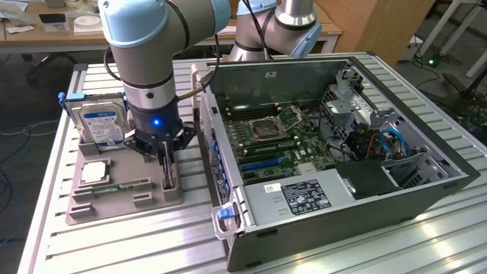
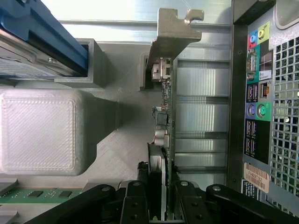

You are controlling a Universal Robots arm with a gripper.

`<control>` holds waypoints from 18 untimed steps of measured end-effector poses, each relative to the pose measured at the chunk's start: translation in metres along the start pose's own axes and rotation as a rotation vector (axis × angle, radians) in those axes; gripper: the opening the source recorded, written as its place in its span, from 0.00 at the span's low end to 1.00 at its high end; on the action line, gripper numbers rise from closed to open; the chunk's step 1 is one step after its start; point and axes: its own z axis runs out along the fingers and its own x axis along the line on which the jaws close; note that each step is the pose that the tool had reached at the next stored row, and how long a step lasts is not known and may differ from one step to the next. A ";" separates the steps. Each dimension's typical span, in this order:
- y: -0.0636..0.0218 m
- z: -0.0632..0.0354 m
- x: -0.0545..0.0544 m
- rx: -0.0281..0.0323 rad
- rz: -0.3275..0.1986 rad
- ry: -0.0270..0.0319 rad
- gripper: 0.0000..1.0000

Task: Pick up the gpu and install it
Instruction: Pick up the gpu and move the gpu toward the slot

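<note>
claw (image 2: 159, 184): hanging straight down from the arm (image 1: 148, 34) over the tray (image 1: 114, 208), straddling the gpu's upper edge; the card is sitting between its two halves, and I cannot tell whether it is clamping the card or stopping just short of it.
gpu (image 2: 168, 112): standing on edge in its tray slot directly under the claw, not yet lifted out or installed.
bracket (image 2: 175, 39): sticking up at the end of the card lying farthest from the claw.
drive (image 1: 102, 123): standing upright in the tray, off to the side of the claw facing away from the case, toward the bracket end.
stick (image 1: 120, 186): standing on edge in the tray on that same side, nearer the claw than the drive.
chip (image 1: 93, 171): lying flat between drive and stick.
case (image 1: 365, 211): lying open just beside the claw on its other side, its port panel (image 2: 254, 107) running parallel to the card.
table (image 1: 137, 245): carrying tray and case side by side.
</note>
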 end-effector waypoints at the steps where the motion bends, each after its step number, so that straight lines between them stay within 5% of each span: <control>1: 0.0000 0.0000 0.000 0.0000 0.000 0.0000 0.27; 9: 0.0001 -0.0006 0.000 -0.0009 0.000 -0.0002 0.27; 18: 0.0006 -0.0138 0.000 -0.0020 0.000 0.0000 0.27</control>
